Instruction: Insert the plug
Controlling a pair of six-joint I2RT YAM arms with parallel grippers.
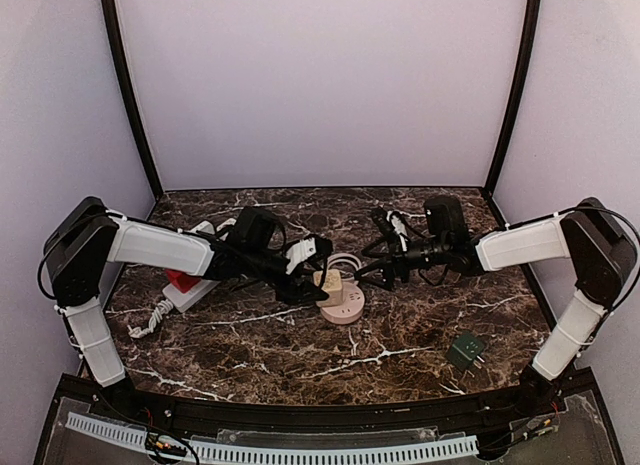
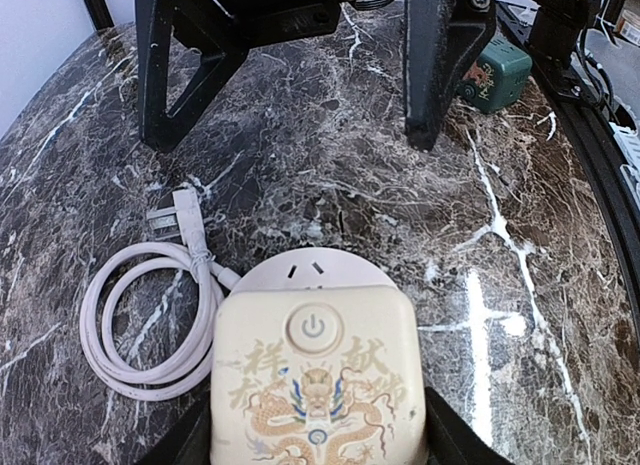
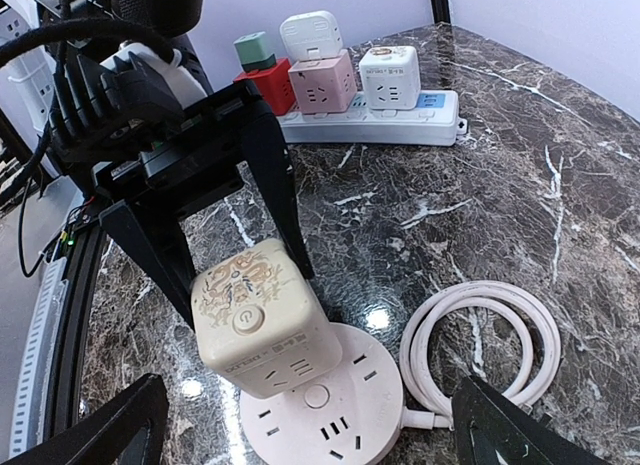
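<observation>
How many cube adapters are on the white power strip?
5. Red cube, pink cube and white cube sit in a row on the power strip; green cube tops the red, second white cube tops the pink. Some may be hidden.

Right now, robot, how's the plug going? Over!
Left fingers shut on cream cube plug. Plug tilted over round socket, seating unclear. Right fingers open, hanging nearby. White cord coiled beside, not blocking.

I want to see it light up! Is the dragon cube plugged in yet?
Almost. Done: the left gripper grips the dragon cube plug. In hand: the cube sits tilted on the round socket hub, not flat. Left: push it down flat, then let go. The right gripper hovers open nearby.
</observation>
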